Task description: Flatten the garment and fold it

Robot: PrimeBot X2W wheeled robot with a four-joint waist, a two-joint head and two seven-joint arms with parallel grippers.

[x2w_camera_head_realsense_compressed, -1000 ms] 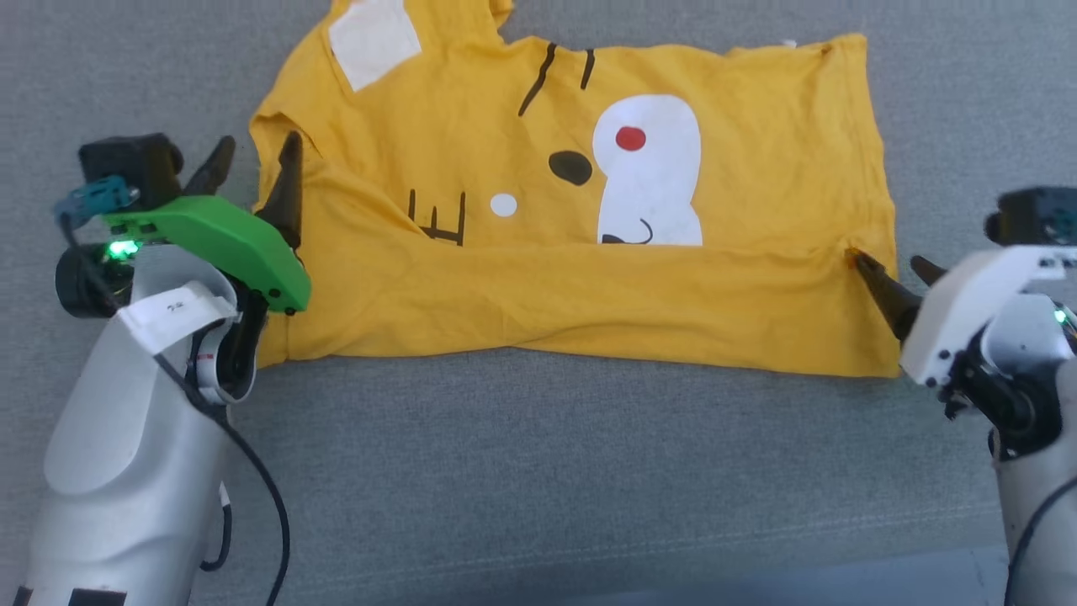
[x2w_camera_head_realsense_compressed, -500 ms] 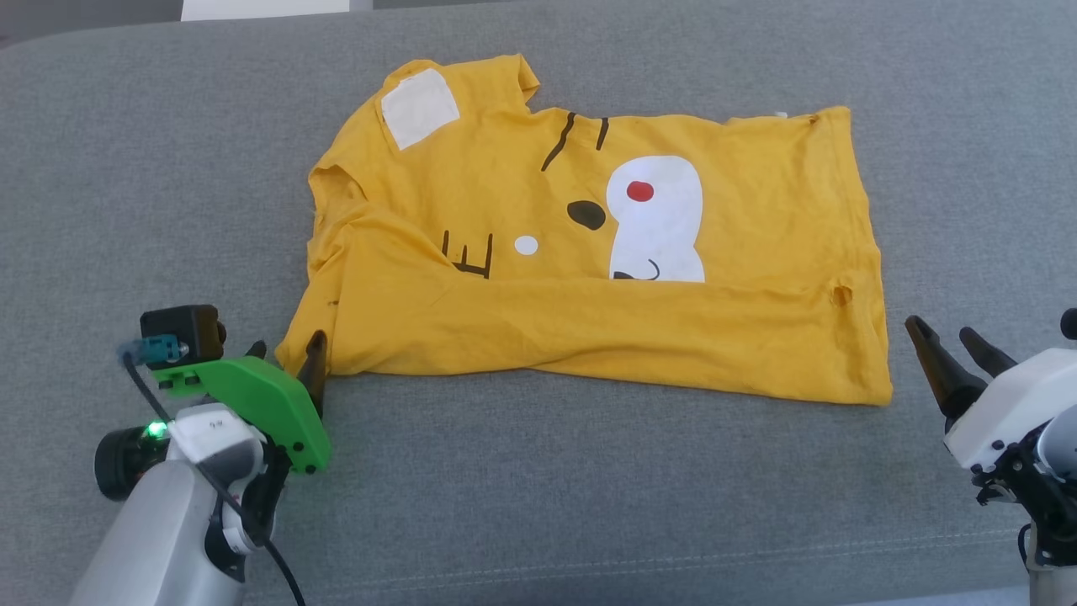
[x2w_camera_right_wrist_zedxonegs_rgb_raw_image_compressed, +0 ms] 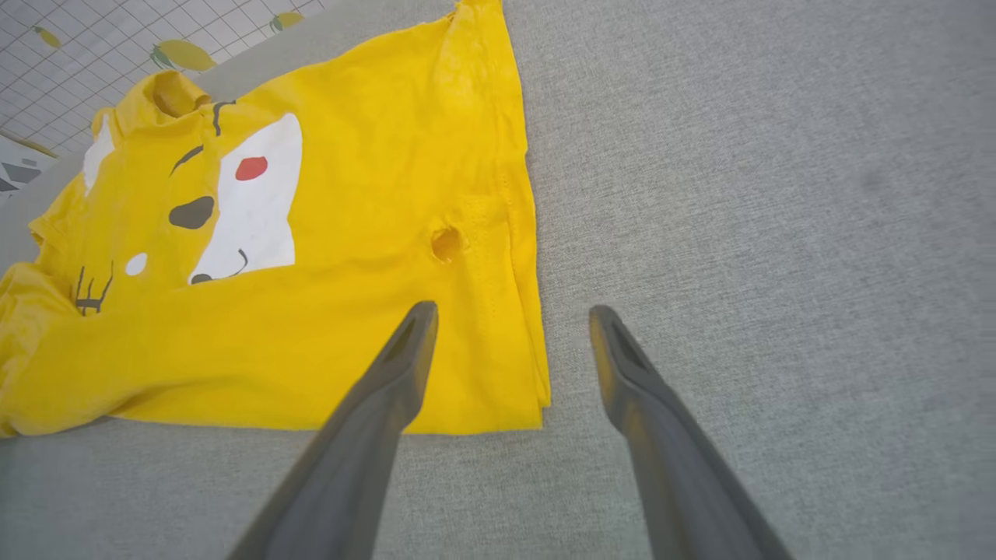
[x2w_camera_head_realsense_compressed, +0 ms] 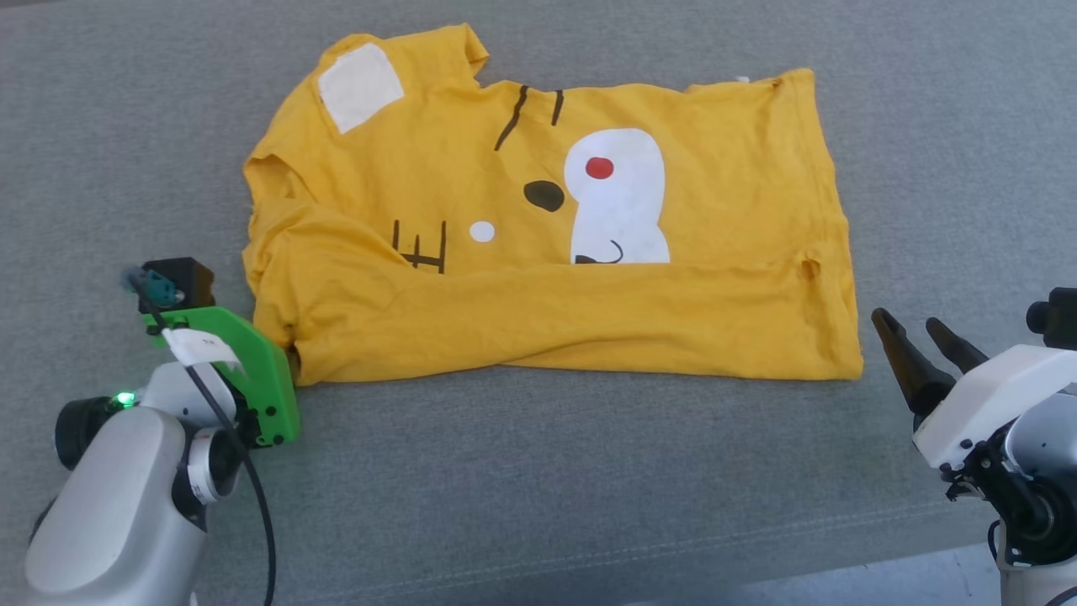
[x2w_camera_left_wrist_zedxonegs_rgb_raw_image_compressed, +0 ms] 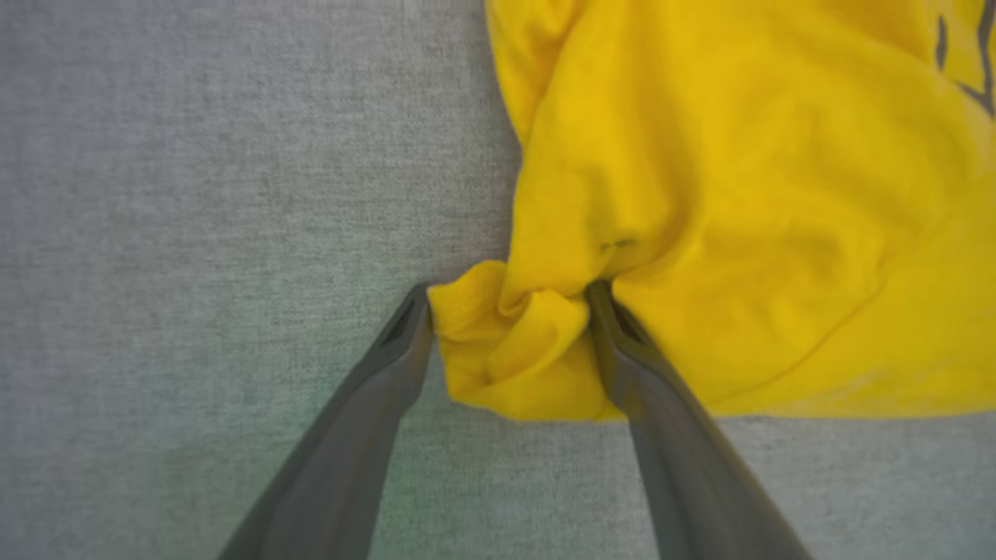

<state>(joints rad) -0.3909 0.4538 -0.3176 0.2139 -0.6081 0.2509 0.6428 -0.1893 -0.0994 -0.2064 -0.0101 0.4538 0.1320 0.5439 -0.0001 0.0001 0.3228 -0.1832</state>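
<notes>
- Spanning the head view: grey fabric surface [x2w_camera_head_realsense_compressed: 538, 480] with the garment [x2w_camera_head_realsense_compressed: 538, 303] lying on it, print up, near edge folded over the print.
- Left gripper [x2w_camera_left_wrist_zedxonegs_rgb_raw_image_compressed: 507, 292]: fingers spread wide, straddling the bunched near-left corner, touching cloth.
- Right gripper [x2w_camera_head_realsense_compressed: 906, 318]: fingers apart, gripping nothing, just beside the right hem.
- Small hole [x2w_camera_right_wrist_zedxonegs_rgb_raw_image_compressed: 446, 243] near that hem.

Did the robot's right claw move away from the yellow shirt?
Yes. The right gripper has pulled back from the garment: a second ago one fingertip touched its edge by the small hole; now it sits clear, off the near right corner.
</notes>
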